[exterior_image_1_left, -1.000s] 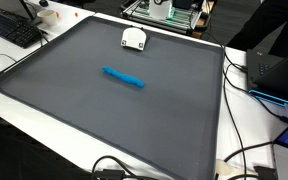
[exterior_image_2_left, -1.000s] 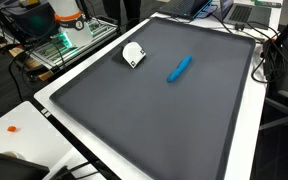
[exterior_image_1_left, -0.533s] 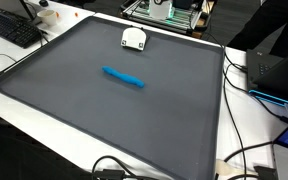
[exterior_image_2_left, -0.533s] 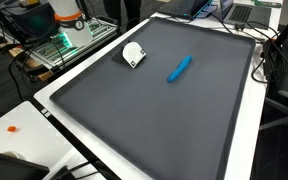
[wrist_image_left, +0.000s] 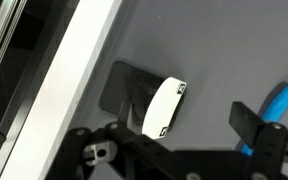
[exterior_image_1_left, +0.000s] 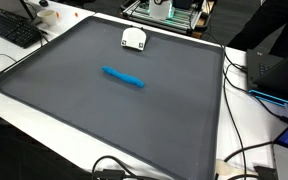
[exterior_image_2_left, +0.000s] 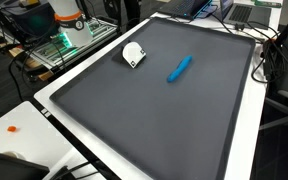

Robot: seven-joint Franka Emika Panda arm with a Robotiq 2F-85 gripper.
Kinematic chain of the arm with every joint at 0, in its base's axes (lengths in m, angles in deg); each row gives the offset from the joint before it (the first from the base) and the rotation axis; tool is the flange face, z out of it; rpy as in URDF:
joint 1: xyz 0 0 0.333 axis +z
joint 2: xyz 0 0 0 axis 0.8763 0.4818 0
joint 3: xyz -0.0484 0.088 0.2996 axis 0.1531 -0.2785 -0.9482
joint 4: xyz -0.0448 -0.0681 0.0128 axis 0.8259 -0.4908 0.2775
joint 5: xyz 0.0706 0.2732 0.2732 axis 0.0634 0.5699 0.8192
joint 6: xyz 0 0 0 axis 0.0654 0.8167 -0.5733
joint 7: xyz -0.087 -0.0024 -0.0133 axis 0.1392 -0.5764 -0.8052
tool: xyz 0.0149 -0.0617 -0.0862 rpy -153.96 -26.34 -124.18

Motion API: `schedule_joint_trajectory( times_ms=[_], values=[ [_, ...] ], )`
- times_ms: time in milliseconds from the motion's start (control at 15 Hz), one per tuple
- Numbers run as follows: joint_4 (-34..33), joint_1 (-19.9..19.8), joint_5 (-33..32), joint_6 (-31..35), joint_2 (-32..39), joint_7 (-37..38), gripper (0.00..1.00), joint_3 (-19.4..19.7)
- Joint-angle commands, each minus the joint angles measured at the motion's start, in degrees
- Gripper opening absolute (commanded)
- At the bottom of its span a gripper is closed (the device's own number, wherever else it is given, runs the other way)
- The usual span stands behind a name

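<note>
In the wrist view the gripper [wrist_image_left: 162,135] hangs high over the dark grey mat [wrist_image_left: 214,50], its fingers spread wide and holding nothing. Directly below it lies a small white plastic piece [wrist_image_left: 164,107], rounded, with black marks at its ends. It casts a shadow toward the mat's near edge and sits close to the white table border [wrist_image_left: 69,80]. The blue marker [wrist_image_left: 276,103] lies well apart from it, further in on the mat.

I judge this an approach from above, with no contact yet. A grasp of the white plastic piece [exterior_image_1_left: 134,39] would call for a straight descent, with the fingers set across its narrow width.

In one exterior view the gripper is out of frame. The white plastic piece [exterior_image_2_left: 133,54] rests near one edge of the mat [exterior_image_2_left: 164,110] and the blue marker [exterior_image_2_left: 179,68] near the middle. Nothing on the mat stands between them. Beyond the border are a keyboard [exterior_image_1_left: 14,30], loose cables [exterior_image_1_left: 252,85] and a rack of electronics [exterior_image_2_left: 69,40]; none of them crowd the piece.
</note>
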Motion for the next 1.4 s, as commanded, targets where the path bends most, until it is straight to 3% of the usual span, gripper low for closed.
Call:
schedule_joint_trajectory(
  times_ms=[0, 667, 1333],
  values=[
    [2.4, 0.7, 1.0, 7.5, 4.3, 2.1, 1.00, 0.1],
    [1.0, 2.7, 1.7, 16.6, 18.4, 1.3, 1.00, 1.9],
    [-0.5, 4.2, 4.0, 22.6, 24.7, 1.7, 1.00, 3.0]
  ],
)
